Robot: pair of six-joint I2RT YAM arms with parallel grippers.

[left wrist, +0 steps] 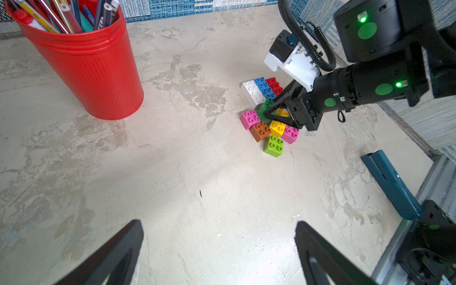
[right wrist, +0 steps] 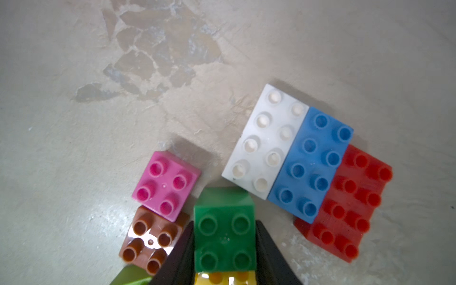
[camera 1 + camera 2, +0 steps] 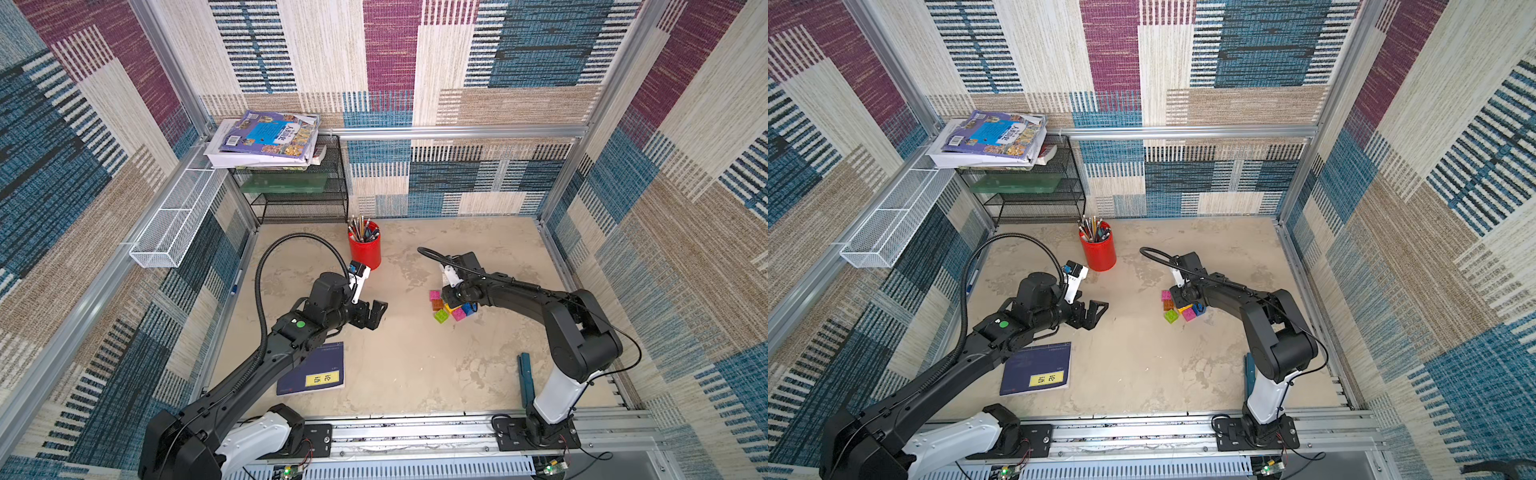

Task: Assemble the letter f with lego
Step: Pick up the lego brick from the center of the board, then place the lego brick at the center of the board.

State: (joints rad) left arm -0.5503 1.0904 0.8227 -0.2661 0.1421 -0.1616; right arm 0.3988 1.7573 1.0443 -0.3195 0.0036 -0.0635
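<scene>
The lego lies in a loose cluster (image 3: pixel 451 309) right of centre on the table. White (image 2: pixel 264 143), blue (image 2: pixel 312 165) and red (image 2: pixel 350 204) oblong bricks sit side by side. Beside them are pink (image 2: pixel 166 185), brown (image 2: pixel 151 239), lime (image 1: pixel 274 146) and yellow (image 1: pixel 277 128) square bricks. My right gripper (image 2: pixel 224 222) is down in the cluster, shut on a green square brick (image 2: pixel 224 237), with a black finger pressed against each side. A yellow brick (image 2: pixel 222 278) shows just in front of the green one. My left gripper (image 1: pixel 219 223) hangs wide open and empty over bare table, well left of the bricks.
A red pen cup (image 3: pixel 365 249) stands at the back centre. A blue book (image 3: pixel 313 372) lies under the left arm. A teal bar (image 3: pixel 525 378) lies by the right arm's base. A black wire shelf with books (image 3: pixel 291 187) fills the back left corner.
</scene>
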